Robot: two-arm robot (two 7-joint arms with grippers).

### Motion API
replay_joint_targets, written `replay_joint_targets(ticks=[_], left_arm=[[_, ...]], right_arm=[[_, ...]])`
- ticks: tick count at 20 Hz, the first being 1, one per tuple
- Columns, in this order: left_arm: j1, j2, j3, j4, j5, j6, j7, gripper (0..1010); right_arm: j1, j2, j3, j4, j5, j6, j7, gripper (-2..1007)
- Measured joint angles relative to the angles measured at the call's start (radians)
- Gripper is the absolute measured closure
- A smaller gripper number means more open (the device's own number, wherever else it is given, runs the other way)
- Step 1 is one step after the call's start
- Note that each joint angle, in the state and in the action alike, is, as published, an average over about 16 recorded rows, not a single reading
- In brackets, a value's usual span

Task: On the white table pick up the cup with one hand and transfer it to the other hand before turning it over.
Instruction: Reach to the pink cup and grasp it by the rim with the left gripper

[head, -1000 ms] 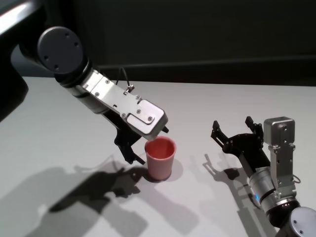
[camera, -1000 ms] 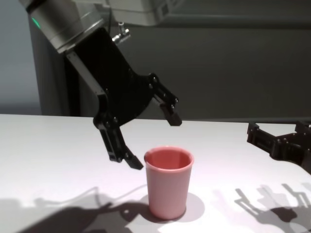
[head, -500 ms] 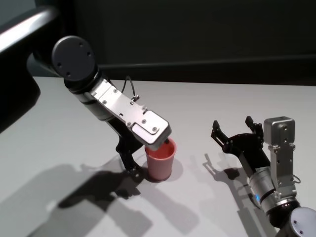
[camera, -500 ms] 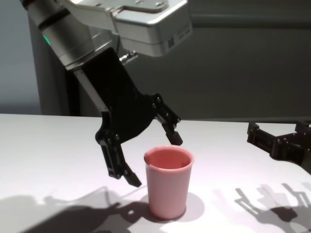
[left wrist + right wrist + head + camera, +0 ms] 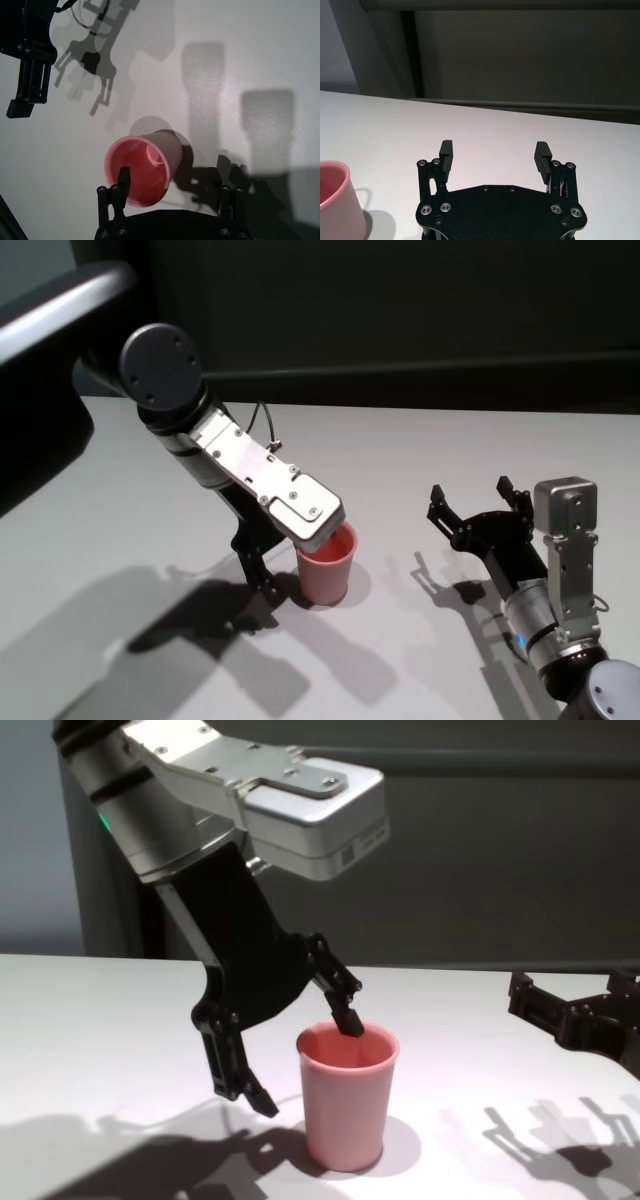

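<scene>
1. Tabletop first: the white table (image 5: 420, 460) carries one item, the cup (image 5: 345, 1095), standing upright on its base, mouth up, in front of the robot and a little to its left of centre

2. Left gripper (image 5: 305, 1058): it hangs over the cup with its fingers spread, straddling the near wall. One fingertip (image 5: 348, 1018) dips just inside the rim; the other sits outside, low beside the cup and close to the table. The left wrist view shows the same, one finger (image 5: 122, 181) over the pink mouth. No squeeze on the wall shows yet

3. Right gripper (image 5: 494, 156): well apart to the robot's right, well above the table, fingers spread wide and empty, pointed forward, past the cup

4. Progress, as I judge it: nothing is finished. The cup is not yet grasped or lifted; closing on the wall, lifting, handing over to the right gripper and turning the cup over all remain

5. Change since a second ago: the left gripper has come down and moved toward the cup. Then both fingertips were clear of it, one above and behind the rim; half a second ago that tip hovered just over the rim; now it is inside. The cup and the right gripper have not moved
</scene>
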Motion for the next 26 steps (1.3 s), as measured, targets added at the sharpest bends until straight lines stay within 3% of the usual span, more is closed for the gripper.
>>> replay_joint_targets(ticks=[26], left_arm=[[-0.012,-0.016,0.069,0.056,-0.016,-0.003,0.049,9]], right_arm=[[0.0,0.0,0.0,0.0,0.0,0.0,0.0,3]])
